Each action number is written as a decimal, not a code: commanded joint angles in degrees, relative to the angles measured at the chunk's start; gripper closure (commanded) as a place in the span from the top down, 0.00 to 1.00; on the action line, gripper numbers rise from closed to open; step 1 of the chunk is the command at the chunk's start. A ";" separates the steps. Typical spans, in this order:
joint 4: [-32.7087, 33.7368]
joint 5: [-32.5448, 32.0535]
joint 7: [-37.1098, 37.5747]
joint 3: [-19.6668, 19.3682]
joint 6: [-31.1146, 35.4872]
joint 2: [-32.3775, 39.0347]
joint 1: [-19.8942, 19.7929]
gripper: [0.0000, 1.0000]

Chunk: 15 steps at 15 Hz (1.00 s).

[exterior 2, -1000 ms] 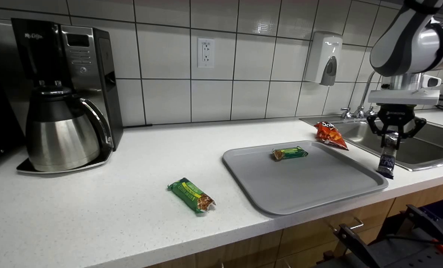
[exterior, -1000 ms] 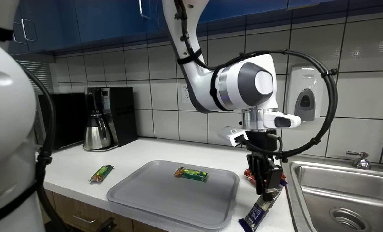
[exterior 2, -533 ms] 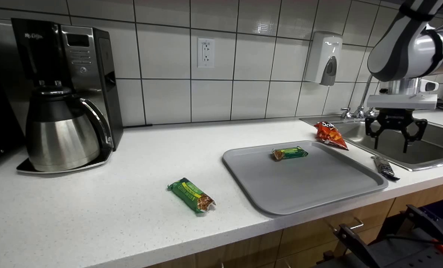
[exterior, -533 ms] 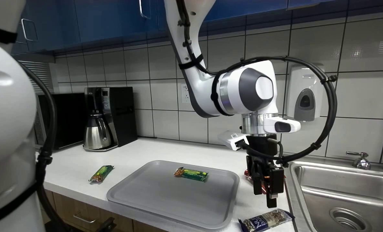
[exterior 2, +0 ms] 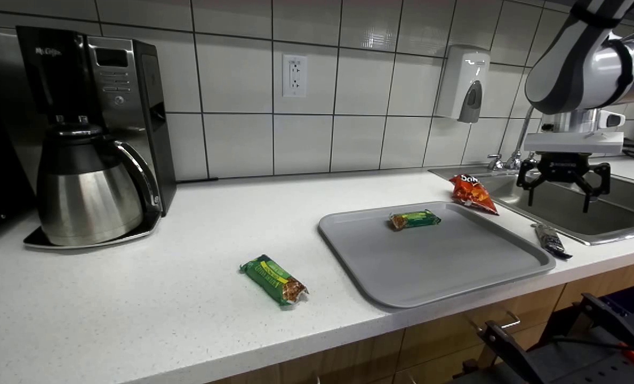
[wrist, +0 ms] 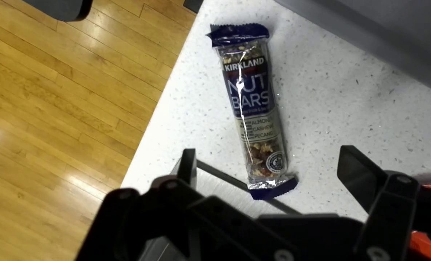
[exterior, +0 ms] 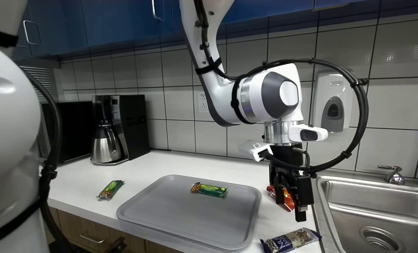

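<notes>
Releasing the nut bar (wrist: 253, 108) — so we read the change across these views. A second ago the bar hung near upright in the grip of the gripper (exterior 2: 558, 207); half a second later it was already lying down. Now the gripper hangs above it, slightly higher again, its fingers (wrist: 360, 177) spread wide with nothing held between them. The bar lies printed face up on the white counter (wrist: 327, 116), between the tray (exterior 2: 444, 261) and the sink (exterior: 374, 205). In the wrist view one end overlaps the dark edge of the sink, though we cannot tell whether it rests on the rim; the other end lies near the tray, apart from it. For the work in hand, we judge that the hold is over — moving the bar again would need a fresh grip.

Farther out, we find a red snack bag (exterior 2: 472, 193) on the counter beside the tray's corner, and a green-wrapped bar (exterior 2: 415, 219) lying on the tray; neither has shifted. Beyond the tray, well apart from the gripper, a second green bar (exterior 2: 272, 279) lies on the counter. Farthest off, a coffee maker (exterior 2: 118, 114) with its steel pot (exterior 2: 90, 197) stands near the tiled wall (exterior 2: 303, 144).
</notes>
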 commanded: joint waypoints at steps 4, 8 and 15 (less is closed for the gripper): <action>-0.71 -2.20 -0.42 -0.30 -0.90 -2.88 0.74 1.00; 0.22 -0.74 -0.16 0.10 -0.11 -0.46 0.35 1.00; 0.22 -0.73 -0.17 0.07 -0.11 -0.27 0.38 1.00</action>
